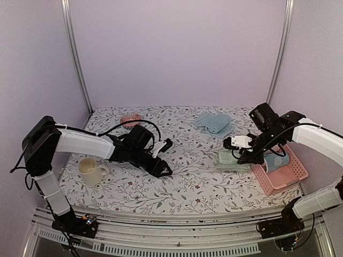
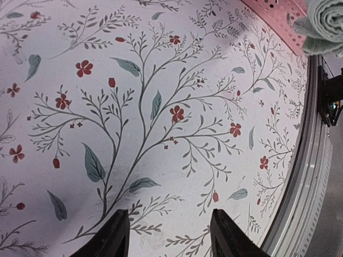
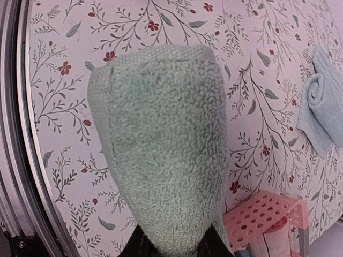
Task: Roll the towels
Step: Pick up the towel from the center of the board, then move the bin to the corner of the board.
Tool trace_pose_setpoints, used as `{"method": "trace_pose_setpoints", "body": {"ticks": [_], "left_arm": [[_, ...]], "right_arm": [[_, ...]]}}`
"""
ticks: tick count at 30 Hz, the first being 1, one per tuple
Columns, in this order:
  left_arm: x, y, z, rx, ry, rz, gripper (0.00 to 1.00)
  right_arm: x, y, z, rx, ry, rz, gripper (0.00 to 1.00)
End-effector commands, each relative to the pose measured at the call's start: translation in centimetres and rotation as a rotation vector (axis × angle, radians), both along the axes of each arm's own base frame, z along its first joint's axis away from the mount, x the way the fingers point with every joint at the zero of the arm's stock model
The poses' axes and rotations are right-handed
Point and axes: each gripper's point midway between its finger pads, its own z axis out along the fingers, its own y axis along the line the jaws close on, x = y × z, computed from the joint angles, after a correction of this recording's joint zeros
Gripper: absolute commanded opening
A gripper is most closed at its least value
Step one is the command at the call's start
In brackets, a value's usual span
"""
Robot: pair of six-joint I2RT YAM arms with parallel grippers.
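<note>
Clamping the pale sage green terry towel (image 3: 161, 144), the right claw (image 3: 172, 247) has its dark jaws pressed onto the near end of the bundle, which fans out thick and doubled ahead of the wrist. From overhead that towel hangs at about three o'clock above the floral-printed desk (image 1: 187, 182), just beside the pink perforated plastic basket (image 1: 292, 174) at four o'clock. Farther out, at one o'clock, lies the light blue terry towel (image 1: 214, 123); it shows a rolled end resting on a flat tail, so it looks only partly done.

Near the desk's centre, the left claw (image 2: 171, 238) hangs with its jaws apart and nothing between them, only printed cloth below. A cream ceramic mug (image 1: 91, 171) stands at eight o'clock, well apart from both towels.

The step in hand appears to be the placing of the green towel in the basket. Whether it is a tight roll or a loose fold cannot be told. The next move likely calls for lowering the gripped towel into the basket.
</note>
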Motion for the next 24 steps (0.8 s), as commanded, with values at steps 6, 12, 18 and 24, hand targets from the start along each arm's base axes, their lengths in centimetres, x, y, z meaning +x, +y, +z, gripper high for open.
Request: {"method": "trace_pose_setpoints", "body": {"ticks": [6, 12, 18, 24], "left_arm": [[1.0, -2.3, 0.4, -0.056, 0.001, -0.048, 0.52], [0.8, -3.0, 0.2, -0.062, 0.007, -0.067, 0.52], [0.5, -3.2, -0.4, -0.063, 0.019, -0.078, 0.52], [0.2, -3.1, -0.9, -0.062, 0.027, -0.080, 0.52]], "right_arm": [[1.3, -10.3, 3.3, -0.074, -0.116, -0.218, 0.03], [2.1, -15.9, 3.4, -0.113, -0.135, -0.343, 0.03], [2.7, -19.2, 2.2, -0.167, -0.100, -0.431, 0.03], [1.2, -20.3, -0.7, -0.256, -0.004, -0.430, 0.03]]}}
